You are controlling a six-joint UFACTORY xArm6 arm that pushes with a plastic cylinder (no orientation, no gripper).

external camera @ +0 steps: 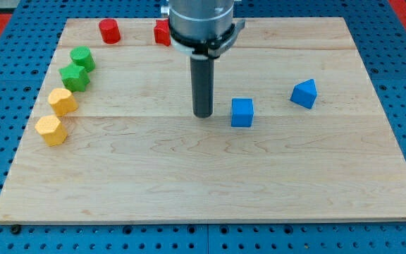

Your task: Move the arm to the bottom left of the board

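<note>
The arm (201, 25) comes down from the view's top centre as a grey housing with a straight dark rod hanging upright below it. My tip (202, 115) rests on the wooden board (210, 183) near its middle, just left of the blue cube (242, 112) without touching it, and it holds nothing. The board's bottom-left corner lies well apart from my tip, below the two yellow blocks (56, 116) at the view's left edge.

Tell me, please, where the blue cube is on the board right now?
The blue cube sits near the board's centre, just to the view's right of my tip, with the other blue block farther right.
</note>
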